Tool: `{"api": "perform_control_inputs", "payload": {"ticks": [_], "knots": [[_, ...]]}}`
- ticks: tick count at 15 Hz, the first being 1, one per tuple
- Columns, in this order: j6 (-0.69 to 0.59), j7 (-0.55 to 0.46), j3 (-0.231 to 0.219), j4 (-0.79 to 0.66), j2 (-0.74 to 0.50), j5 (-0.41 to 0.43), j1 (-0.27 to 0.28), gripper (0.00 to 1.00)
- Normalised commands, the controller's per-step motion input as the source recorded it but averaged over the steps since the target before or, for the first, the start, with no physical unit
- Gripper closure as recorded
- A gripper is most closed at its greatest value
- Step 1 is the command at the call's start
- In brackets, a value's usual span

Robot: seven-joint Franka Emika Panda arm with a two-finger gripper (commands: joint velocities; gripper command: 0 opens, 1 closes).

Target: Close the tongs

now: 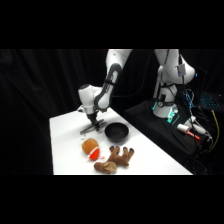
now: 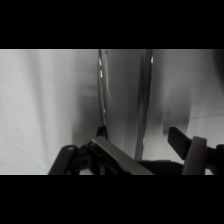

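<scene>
Now the gripper (image 1: 92, 119) is down over the tongs (image 1: 93, 127) on the white table (image 1: 65, 150) left of the black bowl (image 1: 116, 131), fingers (image 2: 192, 150) apart, seemingly straddling both metal arms.

The tongs (image 1: 93, 128) (image 2: 125, 100) are slim, silvery-grey metal with two long narrow arms. They lie flat on the white desk (image 1: 65, 150) near its far edge, arms spread slightly apart with a gap between them.
</scene>
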Motion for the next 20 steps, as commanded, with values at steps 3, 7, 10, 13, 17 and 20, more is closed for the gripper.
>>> {"api": "perform_control_inputs", "payload": {"ticks": [3,7,10,13,17,20], "knots": [[0.09,-0.20,0.088,0.07,0.05,0.102,-0.094,0.26],[0.05,-0.19,0.076,0.09,0.04,0.086,-0.076,0.57],[0.03,-0.18,0.069,0.10,0.03,0.081,-0.069,0.80],[0.02,-0.17,0.063,0.10,0.03,0.078,-0.066,0.92],[0.01,-0.18,0.065,0.10,0.03,0.081,-0.070,0.90],[-0.01,-0.18,0.061,0.11,0.03,0.079,-0.069,0.39]]}}
